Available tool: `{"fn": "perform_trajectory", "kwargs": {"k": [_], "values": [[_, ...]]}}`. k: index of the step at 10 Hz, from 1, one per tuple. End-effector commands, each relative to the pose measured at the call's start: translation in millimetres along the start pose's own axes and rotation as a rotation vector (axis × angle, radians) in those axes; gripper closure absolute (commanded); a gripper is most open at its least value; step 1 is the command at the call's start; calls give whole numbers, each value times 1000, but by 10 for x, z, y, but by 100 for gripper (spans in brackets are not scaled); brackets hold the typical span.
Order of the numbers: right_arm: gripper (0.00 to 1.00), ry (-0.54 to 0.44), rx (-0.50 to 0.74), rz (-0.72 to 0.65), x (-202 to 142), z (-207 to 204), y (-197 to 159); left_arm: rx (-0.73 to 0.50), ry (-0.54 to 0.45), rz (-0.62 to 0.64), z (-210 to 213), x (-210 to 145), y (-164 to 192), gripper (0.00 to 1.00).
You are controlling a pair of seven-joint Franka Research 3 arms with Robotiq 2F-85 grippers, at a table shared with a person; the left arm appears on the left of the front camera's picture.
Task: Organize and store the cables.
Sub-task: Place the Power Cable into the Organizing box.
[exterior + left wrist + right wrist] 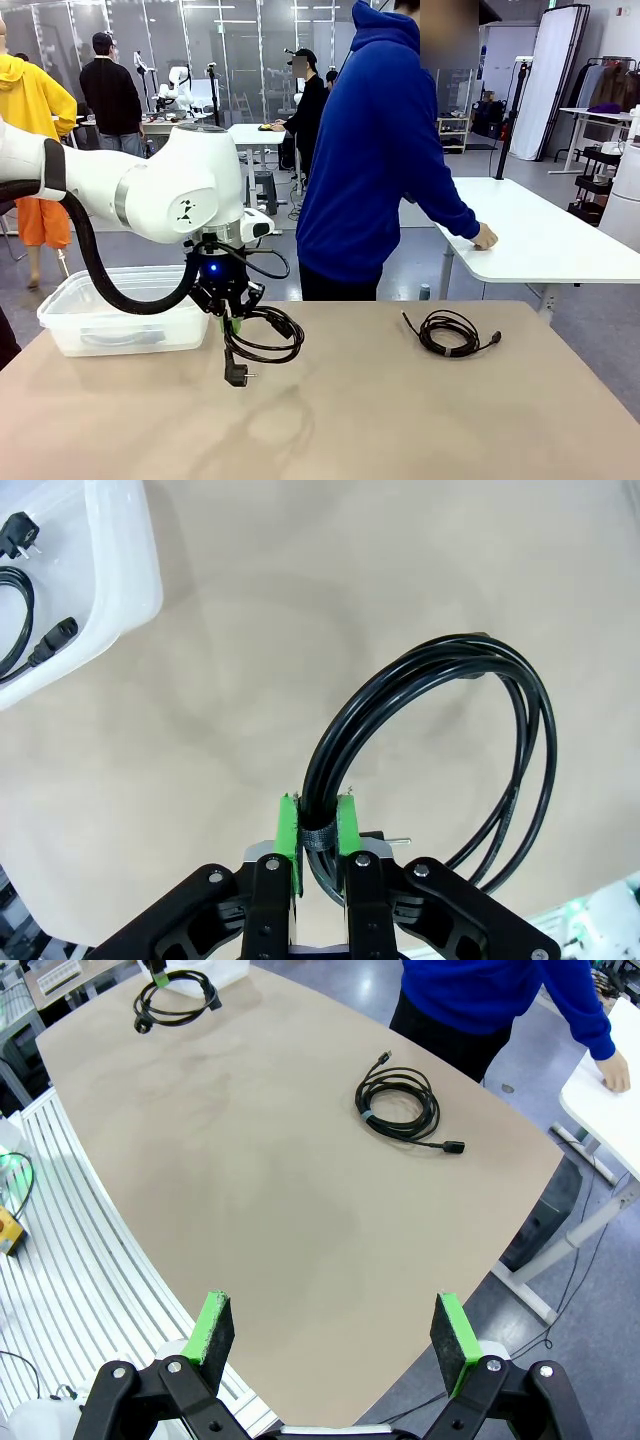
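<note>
while aloft, cable (440, 645) in left gripper (320, 818)

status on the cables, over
Left claw shut on looped cable, hanging beside bin. Right claw open, holding nothing. Second cable lies coiled on table, far right. Nothing between held cable and bin.

I see a beige tabletop (400, 420). A clear plastic bin (120, 335) sits at its far left corner. One coiled black cable (450, 332) lies flat far right, well apart from the bin.
</note>
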State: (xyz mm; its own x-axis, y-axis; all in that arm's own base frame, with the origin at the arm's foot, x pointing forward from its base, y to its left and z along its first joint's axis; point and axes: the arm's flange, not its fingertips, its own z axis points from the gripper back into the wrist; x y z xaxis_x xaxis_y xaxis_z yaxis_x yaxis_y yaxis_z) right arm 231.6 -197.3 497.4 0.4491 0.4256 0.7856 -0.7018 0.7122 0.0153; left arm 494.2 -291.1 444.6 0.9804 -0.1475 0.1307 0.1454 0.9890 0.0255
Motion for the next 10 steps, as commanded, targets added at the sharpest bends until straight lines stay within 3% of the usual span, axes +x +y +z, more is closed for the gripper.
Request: {"fn": "perform_trajectory", "kwargs": {"k": [1, 4, 6, 10], "values": [[0, -6, 7, 14, -9, 19, 1, 1, -11, 36, 106, -12, -7, 92], [0, -6, 7, 14, -9, 19, 1, 0, 7, -62, 91, 52, 52, 83], [0, -6, 7, 14, -9, 19, 1, -34, -74, -118, 476, 258, 477, 83], [0, -6, 7, 14, -9, 19, 1, -83, -197, 38, 816, 725, 1535, 83]]}}
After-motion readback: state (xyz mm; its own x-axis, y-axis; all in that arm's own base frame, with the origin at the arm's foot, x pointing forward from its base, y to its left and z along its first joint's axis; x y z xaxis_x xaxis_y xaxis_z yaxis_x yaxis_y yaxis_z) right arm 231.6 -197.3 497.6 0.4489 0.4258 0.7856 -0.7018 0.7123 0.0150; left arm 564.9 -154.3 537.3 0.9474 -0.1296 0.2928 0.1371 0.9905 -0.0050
